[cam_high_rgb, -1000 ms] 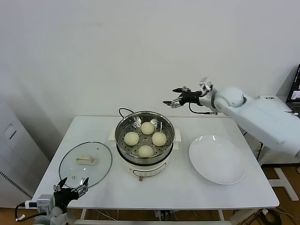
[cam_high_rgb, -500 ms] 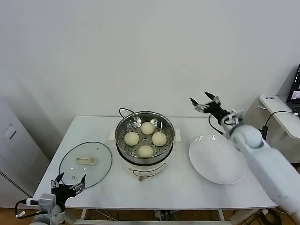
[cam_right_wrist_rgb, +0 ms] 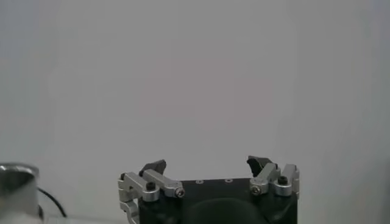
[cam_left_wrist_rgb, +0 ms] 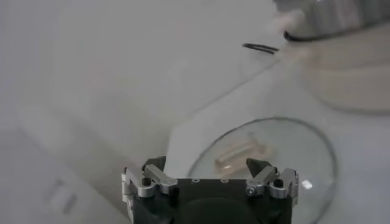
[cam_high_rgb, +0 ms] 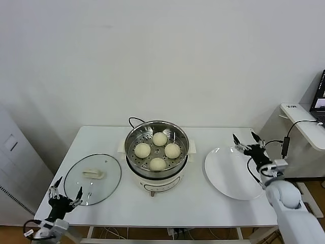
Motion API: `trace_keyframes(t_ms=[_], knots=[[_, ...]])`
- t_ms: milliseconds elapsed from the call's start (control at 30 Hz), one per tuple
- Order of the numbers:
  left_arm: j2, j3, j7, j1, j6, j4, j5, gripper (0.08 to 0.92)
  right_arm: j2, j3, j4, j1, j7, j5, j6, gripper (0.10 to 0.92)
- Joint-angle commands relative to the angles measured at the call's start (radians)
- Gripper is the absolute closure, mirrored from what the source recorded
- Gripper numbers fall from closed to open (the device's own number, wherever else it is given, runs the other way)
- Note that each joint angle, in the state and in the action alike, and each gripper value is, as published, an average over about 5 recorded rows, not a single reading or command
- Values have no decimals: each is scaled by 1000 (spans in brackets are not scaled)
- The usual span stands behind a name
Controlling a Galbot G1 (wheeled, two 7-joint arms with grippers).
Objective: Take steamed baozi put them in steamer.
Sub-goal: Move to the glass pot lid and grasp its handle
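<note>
All four steamed baozi [cam_high_rgb: 158, 150] already sit inside the steamer [cam_high_rgb: 157, 136], ringed on its perforated floor at the middle of the table [cam_high_rgb: 203, 203]. The right gripper [cam_high_rgb: 249, 143] hangs spread wide and holding nothing over the far edge of the bare white plate [cam_high_rgb: 231, 178], so the buns lie off to its left, across the steamer's rim. The left gripper [cam_high_rgb: 65, 194], likewise splayed and empty, sits low at the table's near left corner beside the glass lid [cam_high_rgb: 104, 185]. The buns are round, with no long axis, and neither arm is clearly closer.
</note>
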Motion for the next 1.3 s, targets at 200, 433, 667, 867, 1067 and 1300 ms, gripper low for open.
trace_keyframes(t_ms=[200,433,667,867,1067,1300], knots=[[-86,9,-106,-130,-275,318,922,177,139,140,-36,-141,-18,-113,46,203],[-117,-11,-167,-181,-285,397,1009,177,146,121,-71,-117,-24,-132,57,203],[-128,-13,-219,-252,-292,451,1043,177,159,115,-88,-116,-36,-150,65,203],[-129,-11,-249,-317,-313,519,1068,177,166,109,-94,-114,-43,-162,72,203],[-129,0,-252,-368,-318,560,1067,177,167,105,-93,-112,-50,-169,74,203],[-139,12,-255,-412,-321,586,1066,177,165,102,-105,-109,-59,-172,75,203]])
